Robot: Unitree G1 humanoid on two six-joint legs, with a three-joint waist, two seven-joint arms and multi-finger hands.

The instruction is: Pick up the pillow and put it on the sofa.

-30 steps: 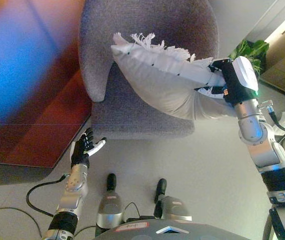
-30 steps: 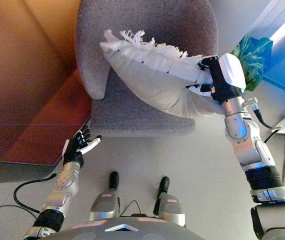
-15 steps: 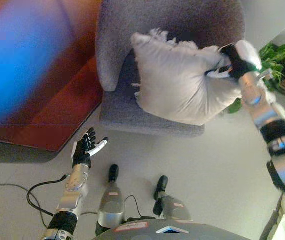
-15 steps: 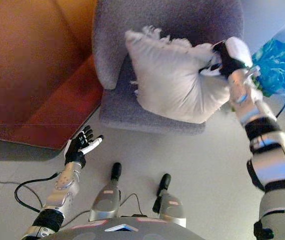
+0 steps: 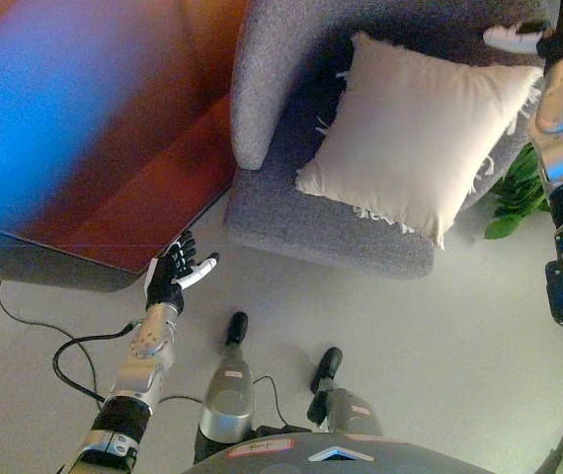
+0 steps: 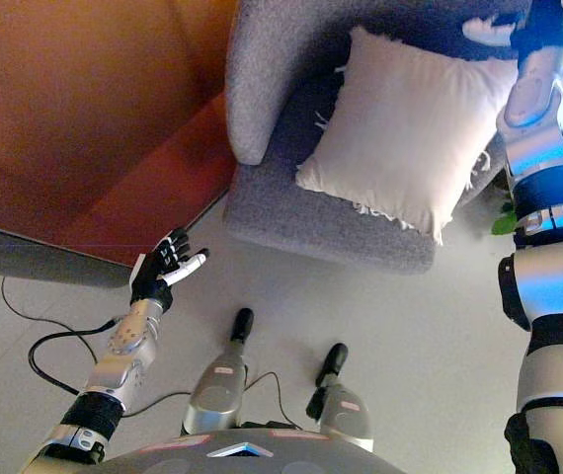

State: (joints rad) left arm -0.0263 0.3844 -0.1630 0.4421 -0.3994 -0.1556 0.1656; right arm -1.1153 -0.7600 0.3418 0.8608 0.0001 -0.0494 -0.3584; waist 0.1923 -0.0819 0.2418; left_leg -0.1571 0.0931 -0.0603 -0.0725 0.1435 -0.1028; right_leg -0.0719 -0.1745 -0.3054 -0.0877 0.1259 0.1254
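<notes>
The soft pillow (image 5: 423,136) lies on the grey sofa (image 5: 272,84).
It looks light and squashy, easy to grab by a corner; right hand (image 5: 523,38) is off it with loose fingers, left hand (image 5: 172,278) empty, fingers spread.

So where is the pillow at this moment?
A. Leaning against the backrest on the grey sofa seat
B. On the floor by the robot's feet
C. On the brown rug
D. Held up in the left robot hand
A: the pillow stands on the sofa seat against its backrest, with the right robot hand at its top corner.
</notes>
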